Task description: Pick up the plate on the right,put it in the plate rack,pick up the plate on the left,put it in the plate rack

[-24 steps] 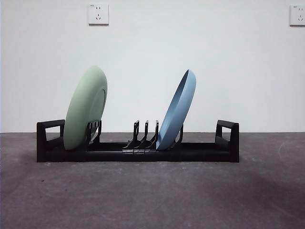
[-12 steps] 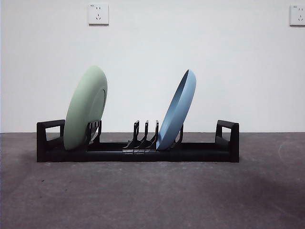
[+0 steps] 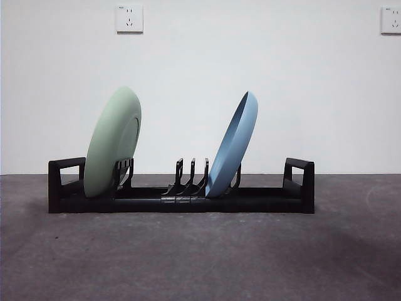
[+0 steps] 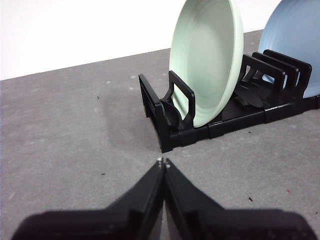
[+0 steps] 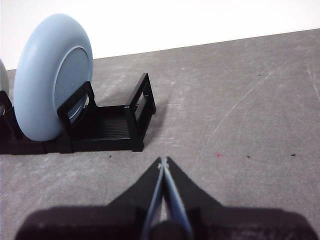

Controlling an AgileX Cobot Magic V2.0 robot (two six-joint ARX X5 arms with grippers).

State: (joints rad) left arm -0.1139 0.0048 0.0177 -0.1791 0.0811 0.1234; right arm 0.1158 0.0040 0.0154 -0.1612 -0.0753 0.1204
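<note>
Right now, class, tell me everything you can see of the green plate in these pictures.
The green plate is round, pale green and smooth, matte like plastic, with a raised rim and shallow bowl. It stands on edge near one end of the black rack, leaning toward the blue plate against upright prongs, its lower edge in the rack by the end handle. The two plates are apart. Neither hand touches it.

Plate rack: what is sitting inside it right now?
The plate rack holds two tilted plates: a green plate near one end and a blue plate past the middle prongs. Their bottom edges are hidden by the rack's rail.
</note>
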